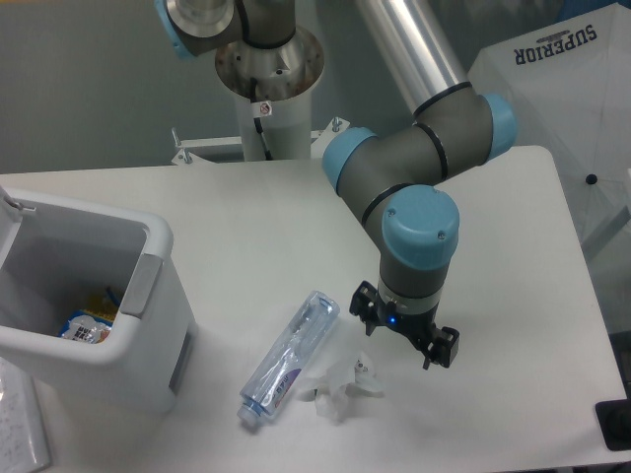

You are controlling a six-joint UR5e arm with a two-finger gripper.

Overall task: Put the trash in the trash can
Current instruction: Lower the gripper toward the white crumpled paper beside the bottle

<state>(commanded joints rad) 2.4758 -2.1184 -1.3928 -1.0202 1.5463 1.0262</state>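
A clear plastic bottle (288,358) with a blue-purple label lies on its side on the white table, cap end toward the front left. A small wrinkly wad of clear plastic (342,387) lies just right of the bottle's lower half. The white trash can (148,335) with a grey tab stands at the left, with colourful wrappers inside. My gripper (404,335) hangs above the table just behind and right of the wad, holding nothing. Its fingers point down and away, and the wide gap between them shows.
The arm's base column (266,89) stands at the back of the table (246,227). A white cloth with "SUPERIOR" lettering (562,89) is at the right rear. A dark object (613,424) sits at the table's front right corner.
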